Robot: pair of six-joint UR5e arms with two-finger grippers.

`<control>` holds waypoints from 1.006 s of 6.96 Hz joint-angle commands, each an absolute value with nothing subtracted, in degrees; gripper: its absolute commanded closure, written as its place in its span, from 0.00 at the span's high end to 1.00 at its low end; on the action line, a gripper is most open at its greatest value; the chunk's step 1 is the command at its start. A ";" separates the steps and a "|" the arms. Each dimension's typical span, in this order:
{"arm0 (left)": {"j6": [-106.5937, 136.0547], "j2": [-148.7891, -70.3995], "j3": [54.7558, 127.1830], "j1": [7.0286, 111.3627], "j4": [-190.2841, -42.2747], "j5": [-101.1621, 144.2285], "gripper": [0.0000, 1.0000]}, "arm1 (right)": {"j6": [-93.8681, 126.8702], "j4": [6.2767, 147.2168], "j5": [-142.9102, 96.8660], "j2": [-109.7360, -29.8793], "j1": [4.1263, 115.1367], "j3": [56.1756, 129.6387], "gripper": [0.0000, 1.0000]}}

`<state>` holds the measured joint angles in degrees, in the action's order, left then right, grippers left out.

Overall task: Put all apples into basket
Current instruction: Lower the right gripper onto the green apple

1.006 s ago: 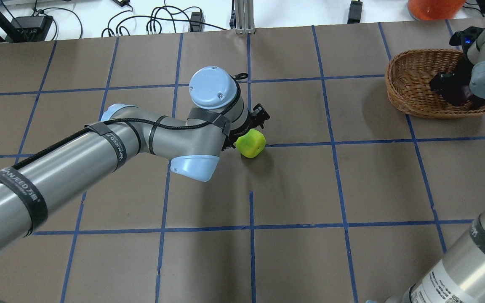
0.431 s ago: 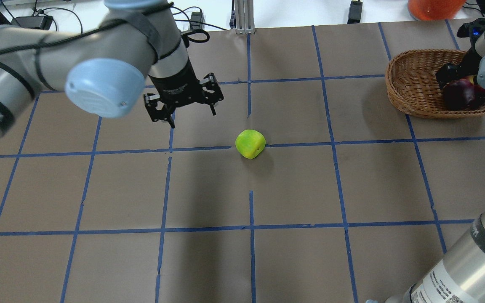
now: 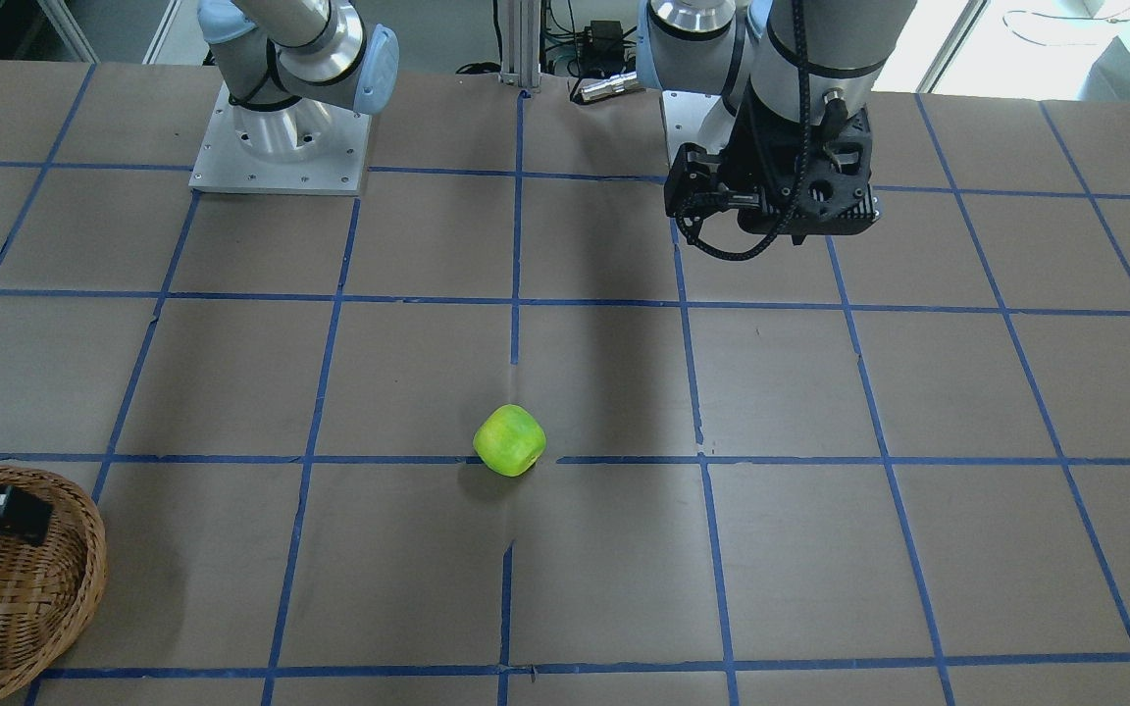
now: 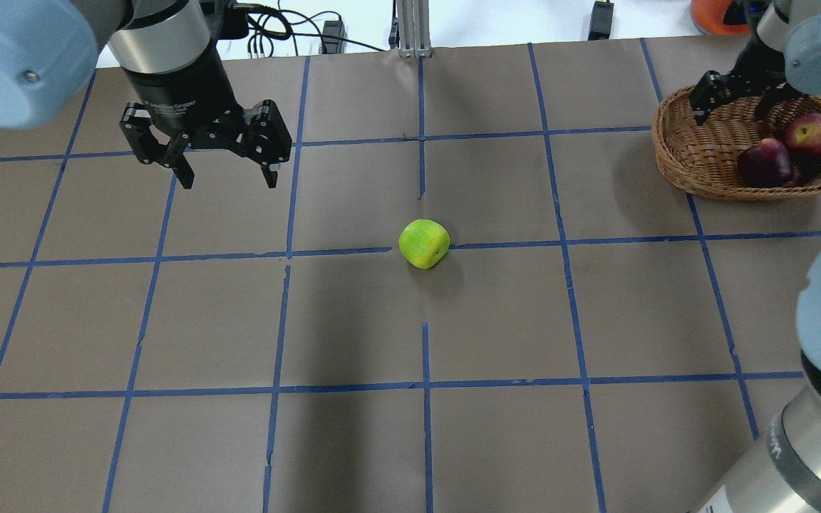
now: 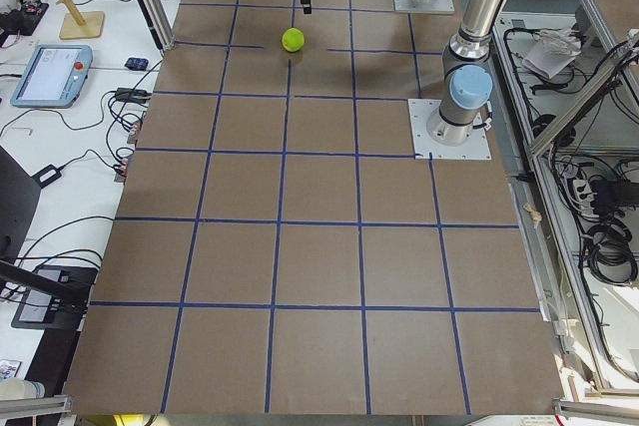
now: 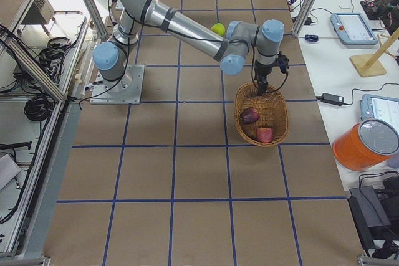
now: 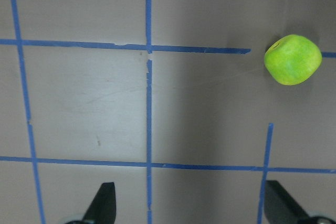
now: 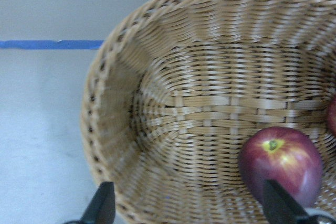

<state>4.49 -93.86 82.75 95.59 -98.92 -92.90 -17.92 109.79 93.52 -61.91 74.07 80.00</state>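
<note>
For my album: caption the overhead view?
Green apple mid-table; maroon apple and red apple in the basket; left pincer and right pincer open.

Left gripper [image 4: 227, 177] hangs high over the table, pointing straight down, jaws spread wide, nothing between them. Right gripper [image 4: 731, 104] hovers far right, also wide open, empty.

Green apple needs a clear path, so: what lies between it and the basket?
Nothing but bare table with blue tape lines between the green apple and the basket, seen in the overhead view.

Two apples [image 4: 765, 162] in basket [image 4: 680, 151], third apple [image 4: 424, 244] on table [image 4: 524, 434]
</note>
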 commanded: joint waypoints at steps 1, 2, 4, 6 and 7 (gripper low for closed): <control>3.25 -93.17 83.06 93.70 -95.91 -93.25 1.00 | -15.91 102.06 93.25 -64.24 86.77 79.89 1.00; 3.95 -90.99 84.36 93.26 -96.24 -93.43 1.00 | -15.91 101.61 92.73 -65.03 92.23 79.98 1.00; 6.15 -88.60 87.44 92.03 -90.40 -93.25 1.00 | -15.91 100.90 92.46 -64.17 103.13 80.42 1.00; 5.46 -86.85 90.34 90.45 -86.50 -94.21 1.00 | -15.91 101.16 89.14 -63.81 106.51 83.82 1.00; 5.45 -86.66 90.70 90.27 -86.83 -95.78 1.00 | -16.17 103.60 89.12 -63.81 106.70 87.33 1.00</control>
<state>5.69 -87.28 89.81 90.96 -87.67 -94.30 -15.97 101.61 90.01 -63.87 105.65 83.70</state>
